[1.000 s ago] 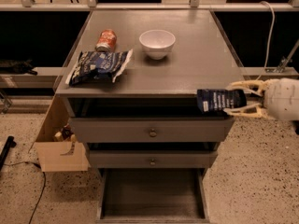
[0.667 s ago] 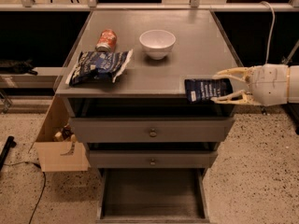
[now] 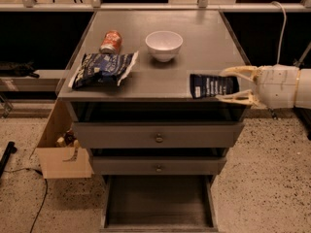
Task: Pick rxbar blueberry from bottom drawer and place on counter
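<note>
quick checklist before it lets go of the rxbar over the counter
1. Grip: the tool is at the counter's right edge, with one finger on each side of the right end of the rxbar blueberry: ok.
2. Bar over the counter, near its front right corner and not past the front edge: ok.
3. Landing spot clear of neighbours: the bowl, chip bag and can all sit apart to the left: ok.
4. Bar lying flat, not tilted: ok.
5. Bar already touching the surface or just above it: cannot tell.
</note>
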Robot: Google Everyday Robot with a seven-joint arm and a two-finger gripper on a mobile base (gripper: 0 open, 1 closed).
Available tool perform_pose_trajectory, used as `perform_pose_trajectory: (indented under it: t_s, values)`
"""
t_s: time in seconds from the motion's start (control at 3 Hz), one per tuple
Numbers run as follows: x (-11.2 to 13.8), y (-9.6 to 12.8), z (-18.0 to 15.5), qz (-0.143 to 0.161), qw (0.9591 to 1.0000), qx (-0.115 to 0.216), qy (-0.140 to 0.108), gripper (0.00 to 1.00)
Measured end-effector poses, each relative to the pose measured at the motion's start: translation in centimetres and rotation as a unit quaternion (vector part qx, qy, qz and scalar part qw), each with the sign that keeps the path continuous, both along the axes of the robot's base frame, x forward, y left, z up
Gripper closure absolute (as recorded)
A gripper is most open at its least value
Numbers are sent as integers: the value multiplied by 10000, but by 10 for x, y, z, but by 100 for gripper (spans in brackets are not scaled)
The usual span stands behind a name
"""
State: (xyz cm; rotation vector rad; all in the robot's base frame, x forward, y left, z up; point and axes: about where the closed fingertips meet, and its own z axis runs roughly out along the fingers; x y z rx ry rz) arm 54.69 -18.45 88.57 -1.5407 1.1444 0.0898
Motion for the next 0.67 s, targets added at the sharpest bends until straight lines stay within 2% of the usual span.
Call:
perform_pose_trajectory:
  t_s: [0.33,0.67]
  values:
    - [2,17,26,-414,9959,729,-347,100]
    - [13,20,47,-958,9829,1479,-536,100]
